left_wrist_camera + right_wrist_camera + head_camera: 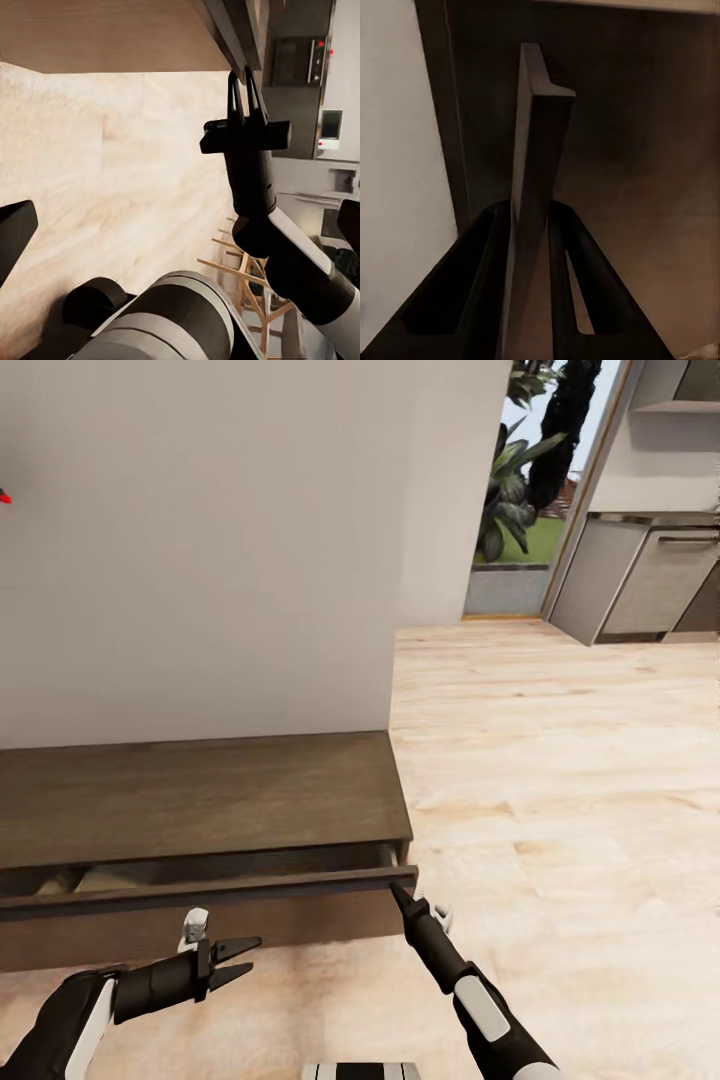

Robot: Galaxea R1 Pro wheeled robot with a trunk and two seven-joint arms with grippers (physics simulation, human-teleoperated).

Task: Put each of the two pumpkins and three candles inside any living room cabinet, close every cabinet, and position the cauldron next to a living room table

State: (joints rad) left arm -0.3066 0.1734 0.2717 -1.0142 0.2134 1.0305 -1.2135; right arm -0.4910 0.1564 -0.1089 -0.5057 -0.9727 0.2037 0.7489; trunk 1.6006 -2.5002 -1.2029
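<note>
The dark brown cabinet (200,795) stands against the white wall, its top drawer pulled out a little with a strip of pale lining (100,878) showing. My right gripper (398,890) is at the right end of the drawer front (200,890). In the right wrist view its fingers (484,270) clamp the thin panel edge (536,150) from both sides. The left wrist view shows that gripper (244,82) with narrow fingers at the cabinet (105,34). My left gripper (235,960) hangs open and empty in front of the cabinet. The pumpkins, candles, cauldron and table are out of view.
Light wooden floor (560,790) stretches to the right of the cabinet. Beyond it is a doorway with plants (520,470) outside, and grey kitchen units (650,580) at the far right. The left wrist view catches a wooden chair (240,277) and an oven (300,60).
</note>
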